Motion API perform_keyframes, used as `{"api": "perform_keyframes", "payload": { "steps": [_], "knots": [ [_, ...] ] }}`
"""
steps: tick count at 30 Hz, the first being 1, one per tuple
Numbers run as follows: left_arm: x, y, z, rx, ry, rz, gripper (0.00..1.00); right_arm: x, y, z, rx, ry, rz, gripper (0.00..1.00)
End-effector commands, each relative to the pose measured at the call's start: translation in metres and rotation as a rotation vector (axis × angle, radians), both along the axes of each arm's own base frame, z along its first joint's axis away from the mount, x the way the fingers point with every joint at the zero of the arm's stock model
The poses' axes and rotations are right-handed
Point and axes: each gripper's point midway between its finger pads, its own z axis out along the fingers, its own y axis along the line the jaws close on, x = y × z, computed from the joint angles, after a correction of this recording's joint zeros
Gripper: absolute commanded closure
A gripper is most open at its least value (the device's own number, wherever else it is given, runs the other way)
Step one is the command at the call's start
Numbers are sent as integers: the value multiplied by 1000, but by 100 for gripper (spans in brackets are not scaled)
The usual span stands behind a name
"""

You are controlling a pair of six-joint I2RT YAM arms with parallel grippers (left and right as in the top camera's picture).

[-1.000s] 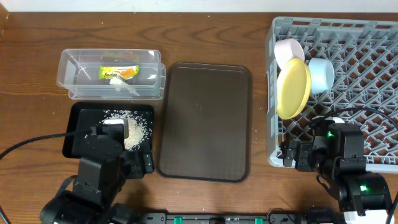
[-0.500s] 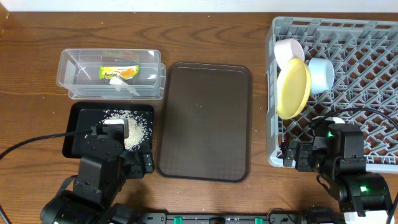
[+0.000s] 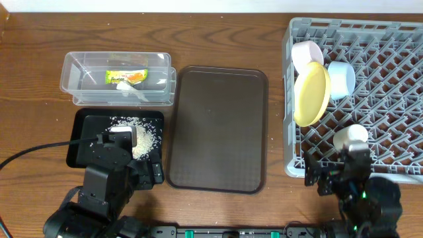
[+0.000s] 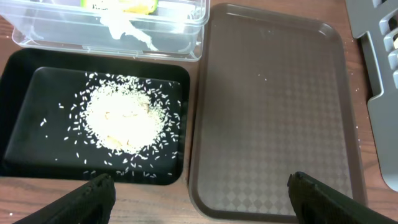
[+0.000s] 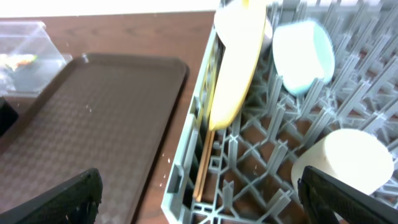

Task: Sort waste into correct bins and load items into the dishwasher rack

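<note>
Though the wrapper's (image 3: 127,77) print is unreadable, the pegged grey rack (image 3: 390,112) holds a round yellow plate (image 3: 310,96). Both the left gripper (image 4: 199,194) and right gripper (image 5: 199,186) gape wide.

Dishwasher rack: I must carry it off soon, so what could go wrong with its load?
The yellow plate stands on edge; a jolt might tip it. The chopsticks lie slanted beside the dishwasher rack wall and might slip through the lattice. The pale cup near the front might roll.

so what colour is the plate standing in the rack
Plain yellow. The plate shows best in the overhead view, against the grey rack.
</note>
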Motion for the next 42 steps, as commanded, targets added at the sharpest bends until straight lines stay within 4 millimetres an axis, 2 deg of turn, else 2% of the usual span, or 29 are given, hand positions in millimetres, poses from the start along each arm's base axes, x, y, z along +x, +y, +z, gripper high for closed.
{"api": "perform_keyframes", "payload": {
  "steps": [1, 5, 13, 15, 18, 21, 23, 42],
  "knots": [
    [0, 2, -2, 5, 0, 13, 9, -3, -7, 0, -52, -90, -15, 1],
    [0, 2, -2, 5, 0, 13, 9, 1, -14, 8, -57, -208, -58, 1],
    [0, 2, -2, 5, 0, 13, 9, 32, -14, 26, -37, -444, -83, 1],
    [0, 2, -2, 5, 0, 13, 9, 38, -14, 22, -32, -493, -85, 1],
    [0, 2, -2, 5, 0, 13, 9, 45, -10, 4, -26, -506, -68, 1],
    [0, 2, -2, 5, 0, 13, 9, 47, -5, -23, -27, -433, -38, 1],
    [0, 2, -2, 5, 0, 13, 8, 47, -9, -38, -38, -373, -57, 1],
    [0, 2, -2, 5, 0, 13, 8, 47, -10, -37, -39, -379, -62, 1]
  ]
}}
